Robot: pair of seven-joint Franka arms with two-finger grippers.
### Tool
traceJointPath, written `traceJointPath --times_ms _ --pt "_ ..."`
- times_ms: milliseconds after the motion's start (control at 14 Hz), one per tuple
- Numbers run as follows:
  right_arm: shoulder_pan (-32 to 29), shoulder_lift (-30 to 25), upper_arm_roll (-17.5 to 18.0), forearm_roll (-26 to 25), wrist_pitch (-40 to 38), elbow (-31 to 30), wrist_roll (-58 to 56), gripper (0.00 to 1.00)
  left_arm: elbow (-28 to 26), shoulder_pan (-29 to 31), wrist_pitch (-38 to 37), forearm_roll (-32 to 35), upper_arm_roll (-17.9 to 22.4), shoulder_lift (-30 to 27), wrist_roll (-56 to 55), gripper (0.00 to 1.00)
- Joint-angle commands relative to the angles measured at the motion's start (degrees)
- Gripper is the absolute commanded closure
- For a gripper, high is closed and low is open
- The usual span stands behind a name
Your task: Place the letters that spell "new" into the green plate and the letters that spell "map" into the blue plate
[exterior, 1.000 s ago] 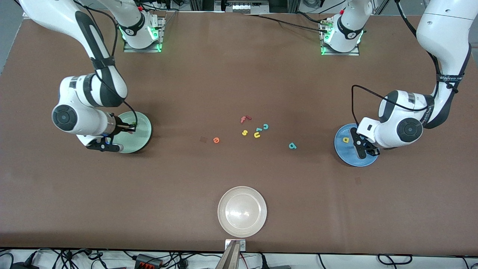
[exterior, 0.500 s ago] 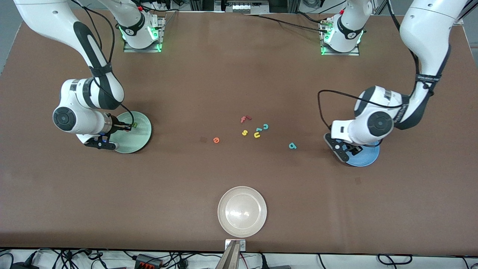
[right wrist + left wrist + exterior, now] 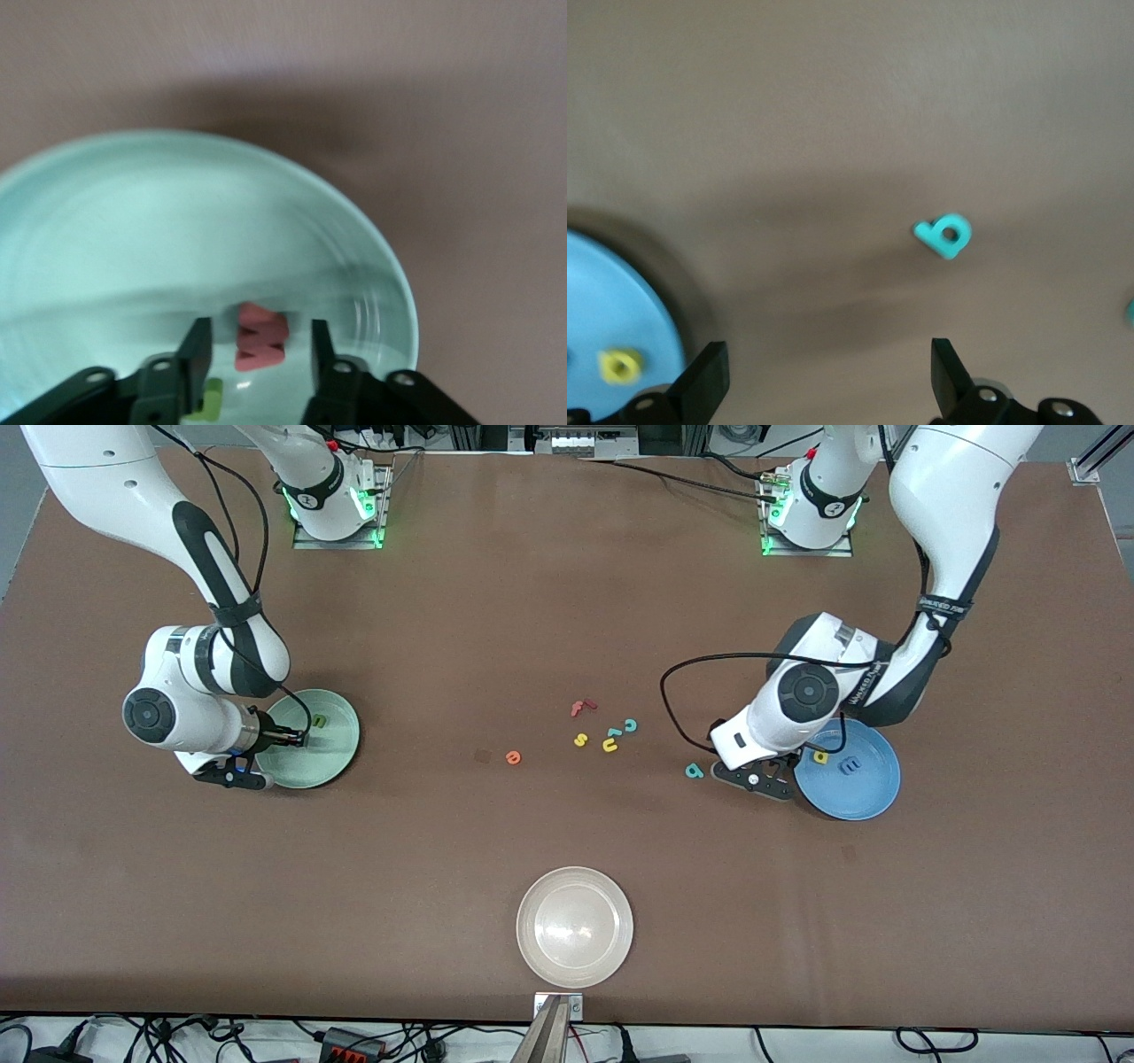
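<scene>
1. Brown tabletop under you, both arm bases along its top edge in the front view, cables past the near edge.
2. Your right gripper hangs low over the green plate, at the right arm's end of the table. Its fingers stand apart with the salmon-red w in the gap between them; you cannot tell whether either finger touches it, nor whether the w rests on the plate.
3. Dark green n lies in the green plate, on the part of it farther from the front camera.
4. Your left gripper is over bare table just beside the blue plate, on the side toward the table's middle. Its fingers are spread wide and hold nothing.
5. Blue plate sits at the left arm's end. In it you have the yellow a and the blue m, apart from each other.
6. Teal p lies on the table just beside the left gripper, toward the middle.
7. Orange e lies alone on the table, toward the right arm's end from the central cluster.
8. Cluster at mid-table: red f, yellow s, yellow u, teal c.
9. White-beige plate sits nearest the front camera, well apart from the letters.
</scene>
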Motion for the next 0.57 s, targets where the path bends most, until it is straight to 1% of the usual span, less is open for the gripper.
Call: traceJointPath --times_ms 0,143,214,429,500 --pt "0.9 -0.1 1.2 0.2 -0.5 4.1 -0.7 0.0 5.1 -1.8 -0.1 -0.9 0.1 4.5 -14.4 0.0" --pt "3.2 0.0 3.4 0.5 -0.5 7.8 -0.7 0.0 9.3 -4.2 1.9 -6.9 0.2 7.8 -24.0 0.0" --pt "4.7 0.4 4.0 0.9 -0.4 9.4 -0.7 0.0 9.7 -4.0 3.9 -7.5 0.3 9.0 -27.0 0.0" --pt "12.9 4.6 4.1 0.4 -0.1 16.5 -1.7 0.0 10.2 -4.1 4.9 -6.8 0.6 12.2 -25.5 0.0" --pt "15.9 6.7 4.1 0.5 -0.1 19.7 -1.7 0.0 9.6 -5.4 7.4 -7.0 0.8 12.5 -25.5 0.01"
